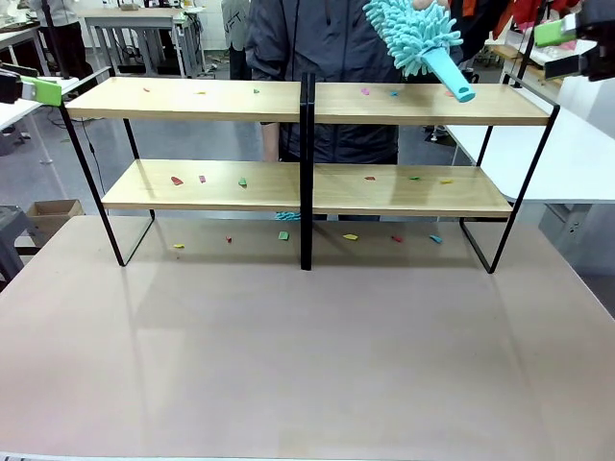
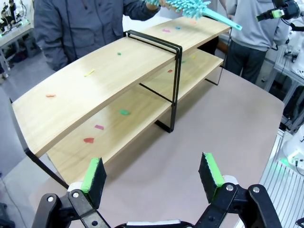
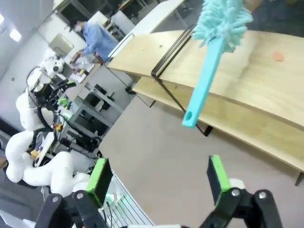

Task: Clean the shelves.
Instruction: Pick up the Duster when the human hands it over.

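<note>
shelves: wide 2-tier rack of light wooden boards on a thin black metal frame (image 1: 192, 99), sitting across the far half of the beige tabletop (image 1: 307, 365), black upright bang in the middle
mess: little coloured paper scraps (image 1: 177, 180) dotted over both boards, plus a few on the table under the rack
tool: fluffy teal microfibre duster with a teal plastic handle (image 1: 428, 48), up over the right half of the top board, handle tip angled down close to the board; can't tell if it touches
who: person in a dark grey jacket (image 1: 327, 38) behind the rack, holding the duster by its fluffy end
left side: left gripper (image 2: 152, 180) off the rack's left end, green pads spread wide, nothing between them
right side: right gripper (image 3: 159, 183) off the rack's right end, above top-board level, jaws wide apart and empty too, duster handle hanging ahead of it
</note>
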`<state>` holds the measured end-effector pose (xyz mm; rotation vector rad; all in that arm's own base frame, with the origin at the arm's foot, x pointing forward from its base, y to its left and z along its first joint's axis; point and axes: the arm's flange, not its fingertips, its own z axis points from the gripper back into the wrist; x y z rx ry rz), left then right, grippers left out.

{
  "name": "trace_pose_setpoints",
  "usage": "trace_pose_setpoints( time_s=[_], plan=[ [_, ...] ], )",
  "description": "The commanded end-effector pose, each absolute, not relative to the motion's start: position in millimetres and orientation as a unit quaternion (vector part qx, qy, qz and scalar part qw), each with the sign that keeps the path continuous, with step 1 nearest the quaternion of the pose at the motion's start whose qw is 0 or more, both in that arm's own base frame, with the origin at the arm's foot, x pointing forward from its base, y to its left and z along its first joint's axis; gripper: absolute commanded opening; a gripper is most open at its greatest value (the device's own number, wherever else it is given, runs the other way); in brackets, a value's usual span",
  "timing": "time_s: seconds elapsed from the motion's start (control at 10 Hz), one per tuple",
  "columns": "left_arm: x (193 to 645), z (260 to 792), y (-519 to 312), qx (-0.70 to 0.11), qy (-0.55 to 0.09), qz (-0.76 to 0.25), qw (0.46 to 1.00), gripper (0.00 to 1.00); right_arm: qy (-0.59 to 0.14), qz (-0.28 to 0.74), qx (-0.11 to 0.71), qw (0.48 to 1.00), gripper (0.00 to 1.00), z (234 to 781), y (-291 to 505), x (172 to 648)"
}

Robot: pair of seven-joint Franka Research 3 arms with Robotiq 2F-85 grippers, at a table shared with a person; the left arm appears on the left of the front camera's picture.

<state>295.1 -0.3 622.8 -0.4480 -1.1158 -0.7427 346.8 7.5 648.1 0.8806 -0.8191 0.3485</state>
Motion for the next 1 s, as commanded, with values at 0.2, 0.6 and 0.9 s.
trace_pose_setpoints(
  time_s=[0.2, 0.6, 0.9],
  plan=[
    [295.7, 621.9, -1.0, -0.210, -0.511, -0.340, 0.761, 1.00, -0.376, 0.036, 0.483, 0.790, 1.00, 655.8, 19.8, 448.0],
    [295.7, 621.9, -1.0, -0.210, -0.511, -0.340, 0.761, 1.00, -0.340, -0.015, 0.520, 0.784, 1.00, 644.3, 34.2, 492.6],
    [295.7, 621.9, -1.0, -0.210, -0.511, -0.340, 0.761, 1.00, -0.333, -0.026, 0.527, 0.782, 1.00, 641.1, 37.2, 506.1]
  ],
)
